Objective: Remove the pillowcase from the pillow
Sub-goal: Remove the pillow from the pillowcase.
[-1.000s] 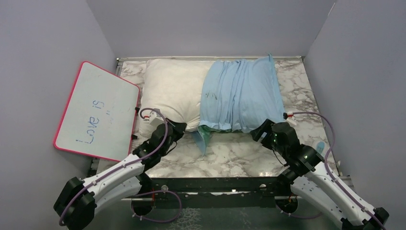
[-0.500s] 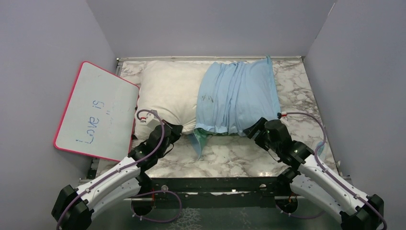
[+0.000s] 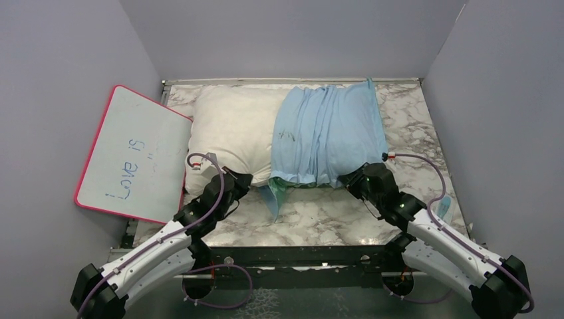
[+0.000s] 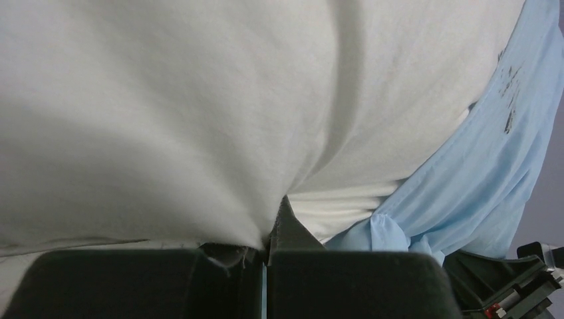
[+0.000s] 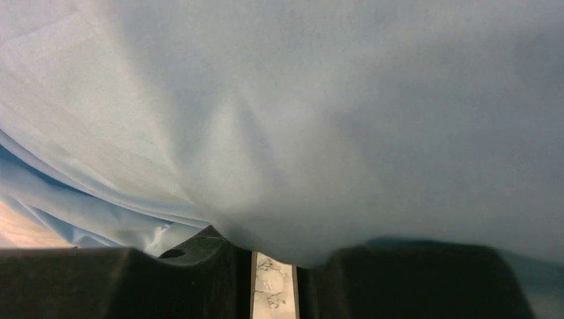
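The cream-white pillow (image 3: 229, 129) lies across the back of the marble table (image 3: 319, 212). Its right half is still inside the light blue pillowcase (image 3: 329, 133), which is bunched in folds. A teal-green flap (image 3: 276, 196) of the case hangs out at the near edge. My left gripper (image 3: 241, 181) is shut on the pillow's near edge, and the left wrist view shows white fabric (image 4: 166, 100) pinched between the jaws (image 4: 273, 229). My right gripper (image 3: 351, 178) sits at the pillowcase's near right corner. Its jaws (image 5: 274, 249) are drawn close together, with blue fabric (image 5: 319, 100) sagging into the narrow gap.
A pink-framed whiteboard (image 3: 133, 156) with writing leans off the table's left side. A small blue object (image 3: 444, 206) lies near the right edge. Grey walls enclose the table on three sides. The arm bases stand at the near edge.
The right gripper moved left and forward to the pillowcase's near edge and its jaws closed down on the fabric. The pillow and case shifted slightly left. The left gripper kept its hold.
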{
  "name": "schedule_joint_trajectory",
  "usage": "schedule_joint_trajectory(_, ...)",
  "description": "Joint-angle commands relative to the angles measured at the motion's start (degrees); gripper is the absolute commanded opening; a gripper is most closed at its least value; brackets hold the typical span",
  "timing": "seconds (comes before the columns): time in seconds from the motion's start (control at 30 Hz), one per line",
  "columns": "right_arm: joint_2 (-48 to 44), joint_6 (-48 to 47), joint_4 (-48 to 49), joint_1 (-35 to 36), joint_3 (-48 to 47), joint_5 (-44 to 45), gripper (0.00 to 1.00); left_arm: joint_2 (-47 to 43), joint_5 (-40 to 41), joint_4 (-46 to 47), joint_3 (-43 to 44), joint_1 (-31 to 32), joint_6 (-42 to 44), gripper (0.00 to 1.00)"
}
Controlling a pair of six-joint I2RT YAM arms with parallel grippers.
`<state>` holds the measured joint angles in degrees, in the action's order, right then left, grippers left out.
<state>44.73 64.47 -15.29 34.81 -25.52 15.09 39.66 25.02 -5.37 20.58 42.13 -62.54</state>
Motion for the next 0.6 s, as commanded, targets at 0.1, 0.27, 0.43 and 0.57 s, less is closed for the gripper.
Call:
schedule_joint_trajectory(0.1, 0.2, -2.5, -0.7, 0.1, -3.2, 6.2, 0.1, -4.8, 1.0, -2.8, 1.4, 0.3, 1.0, 0.0)
schedule_joint_trajectory(0.27, -3.1, -3.0, -9.3, 0.1, -5.7, 18.2, 0.01, -6.0, 2.8, -6.0, 2.0, 0.3, 2.0, 0.0)
schedule_joint_trajectory(0.43, -5.5, -6.7, -11.1, 0.1, -6.7, 23.2, 0.01, -8.2, 5.0, -10.0, 2.1, 0.3, 2.1, 0.0)
schedule_joint_trajectory(0.57, -4.9, -8.2, -14.9, 0.1, -9.0, 27.4, 0.01, -10.7, 8.3, -15.1, 2.7, 0.3, 2.2, 0.0)
